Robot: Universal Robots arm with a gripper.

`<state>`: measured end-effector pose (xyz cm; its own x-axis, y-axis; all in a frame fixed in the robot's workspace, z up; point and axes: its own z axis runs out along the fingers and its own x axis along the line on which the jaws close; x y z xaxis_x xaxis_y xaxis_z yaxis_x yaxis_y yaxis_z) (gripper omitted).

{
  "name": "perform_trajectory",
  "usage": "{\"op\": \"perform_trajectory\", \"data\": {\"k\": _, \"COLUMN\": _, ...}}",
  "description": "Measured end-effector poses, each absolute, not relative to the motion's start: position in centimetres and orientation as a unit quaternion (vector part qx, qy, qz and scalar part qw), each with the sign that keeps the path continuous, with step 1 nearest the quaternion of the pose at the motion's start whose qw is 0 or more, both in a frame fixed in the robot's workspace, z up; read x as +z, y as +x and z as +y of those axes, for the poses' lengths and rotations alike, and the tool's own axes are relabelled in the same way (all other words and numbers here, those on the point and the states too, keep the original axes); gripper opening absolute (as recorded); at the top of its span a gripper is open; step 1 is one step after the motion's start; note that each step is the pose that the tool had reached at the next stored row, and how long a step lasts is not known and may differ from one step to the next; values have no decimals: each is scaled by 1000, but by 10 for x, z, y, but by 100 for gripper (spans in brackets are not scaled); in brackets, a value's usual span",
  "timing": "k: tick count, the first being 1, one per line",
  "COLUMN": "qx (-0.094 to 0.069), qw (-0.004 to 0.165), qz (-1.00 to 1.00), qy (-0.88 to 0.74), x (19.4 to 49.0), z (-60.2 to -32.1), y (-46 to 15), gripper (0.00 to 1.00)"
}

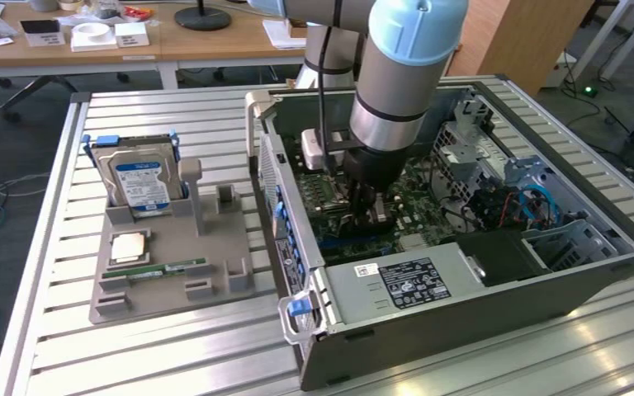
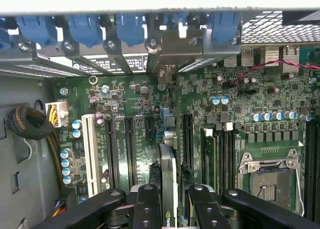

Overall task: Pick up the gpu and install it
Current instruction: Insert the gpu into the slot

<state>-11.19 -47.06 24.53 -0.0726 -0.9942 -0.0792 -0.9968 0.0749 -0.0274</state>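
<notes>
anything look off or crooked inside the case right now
Nothing stands out. The gpu stands on edge between the gripper fingers, running parallel to the motherboard slots with its bracket end toward the rear slot covers. On the parts tray, the hard drive sits upright.

- The gripper point(image 2: 170, 201) held the gpu point(image 2: 168, 174) edge-on between its black fingers point(image 2: 146, 204), directly over the motherboard point(image 2: 200, 104).
- The card stood among the black expansion slots point(image 2: 129, 149), beside the white slot point(image 2: 91, 154).
- Blue bracket clips point(image 2: 130, 26) lined the case's rear edge.
- An empty CPU socket point(image 2: 270, 181) lay nearby.
</notes>
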Motion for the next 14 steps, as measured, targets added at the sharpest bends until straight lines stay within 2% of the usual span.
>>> {"op": "perform_trajectory", "data": {"k": 14, "qx": 17, "qw": 38, "qz": 731, "qy": -681, "x": 244, "z": -471, "y": -113, "gripper": 26}}
